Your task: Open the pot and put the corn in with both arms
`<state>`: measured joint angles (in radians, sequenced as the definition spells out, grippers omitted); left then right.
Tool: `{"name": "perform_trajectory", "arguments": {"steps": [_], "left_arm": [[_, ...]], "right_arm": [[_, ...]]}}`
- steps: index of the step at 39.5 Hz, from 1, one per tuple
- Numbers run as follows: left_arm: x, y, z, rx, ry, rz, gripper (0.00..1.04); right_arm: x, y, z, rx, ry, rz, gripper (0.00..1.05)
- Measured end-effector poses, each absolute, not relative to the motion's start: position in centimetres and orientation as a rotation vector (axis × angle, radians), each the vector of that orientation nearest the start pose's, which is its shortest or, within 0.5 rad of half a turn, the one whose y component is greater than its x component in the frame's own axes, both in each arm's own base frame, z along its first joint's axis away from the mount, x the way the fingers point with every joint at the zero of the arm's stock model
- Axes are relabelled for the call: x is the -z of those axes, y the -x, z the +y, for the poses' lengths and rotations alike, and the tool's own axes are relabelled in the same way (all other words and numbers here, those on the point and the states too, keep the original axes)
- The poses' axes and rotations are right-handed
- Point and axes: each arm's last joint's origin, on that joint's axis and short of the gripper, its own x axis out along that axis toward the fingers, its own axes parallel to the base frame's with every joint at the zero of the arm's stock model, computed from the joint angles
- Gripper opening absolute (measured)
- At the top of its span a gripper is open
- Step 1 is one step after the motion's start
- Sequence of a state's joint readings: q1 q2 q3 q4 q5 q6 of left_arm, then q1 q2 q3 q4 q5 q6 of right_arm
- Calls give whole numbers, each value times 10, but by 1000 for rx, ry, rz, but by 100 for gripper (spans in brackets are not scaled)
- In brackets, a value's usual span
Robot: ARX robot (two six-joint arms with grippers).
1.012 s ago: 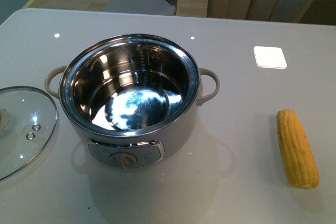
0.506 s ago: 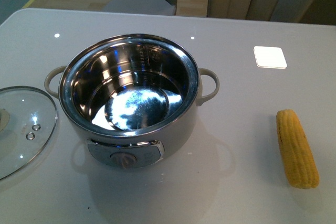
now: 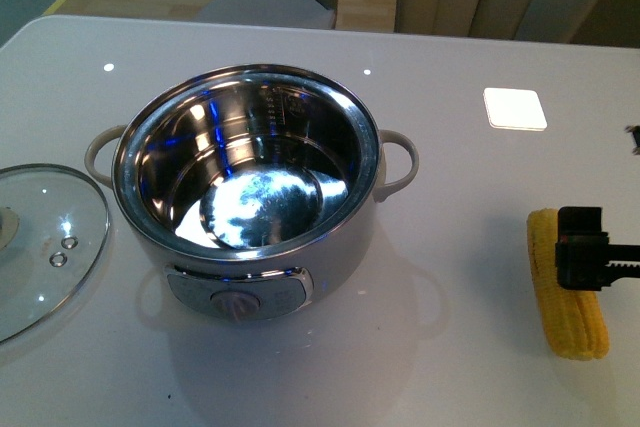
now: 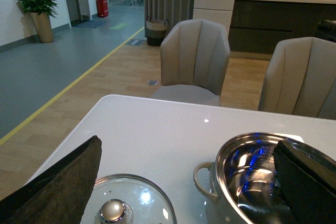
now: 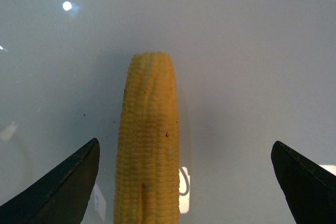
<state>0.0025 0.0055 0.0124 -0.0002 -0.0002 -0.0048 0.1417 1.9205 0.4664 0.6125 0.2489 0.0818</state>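
Front and wrist views of a tabletop scene. The pot [image 3: 248,187] is shown uncovered at the middle of the white table [image 3: 450,367], with its knob [image 3: 238,304] turned to the near side and a loop handle at each of its left and right sides. Nothing is held in its steel inner bowl; only blue and white reflections are seen there. A glass lid [image 3: 45,247] is laid flat on the table to the left of the pot, knob upward, near the left handle but apart from it.

The corn [image 3: 566,287] is placed at the near right of the table, well apart from the pot, with its length running from near to far. A white square pad [image 3: 515,108] is seen farther back on the right.

The right gripper [image 5: 184,182] is positioned over the corn. In the right wrist view its fingers [image 5: 68,182] are spread wide, one on each side of the cob and clear of it, and nothing is grasped. In the front view a black part of this gripper is seen across the middle of the cob.

The left gripper [image 4: 184,192] is shown only in the left wrist view; its fingers [image 4: 58,182] are likewise spread wide and nothing is held. The lid and the pot are seen beyond them, with two padded chairs [image 4: 195,56] at the table's far edge.
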Motion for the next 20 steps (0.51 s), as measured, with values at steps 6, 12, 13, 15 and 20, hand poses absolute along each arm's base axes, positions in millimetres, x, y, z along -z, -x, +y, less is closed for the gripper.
{"name": "perform_trajectory", "arguments": {"steps": [6,12,13,15,20], "left_arm": [[-167,-97,0,-3,5,-7,98],[-167,-97,0,-3,5,-7,98],[-167,-97,0,-3,5,-7,98],[-167,-97,0,-3,5,-7,98],[-167,-97,0,-3,5,-7,98]], "right_arm": [[-20,-272,30,140,97,874,96],[4,-280,32,138,110,930,96],[5,-280,33,137,111,933,96],[9,-281,33,133,112,940,96],[17,-281,34,122,111,965,94]]}}
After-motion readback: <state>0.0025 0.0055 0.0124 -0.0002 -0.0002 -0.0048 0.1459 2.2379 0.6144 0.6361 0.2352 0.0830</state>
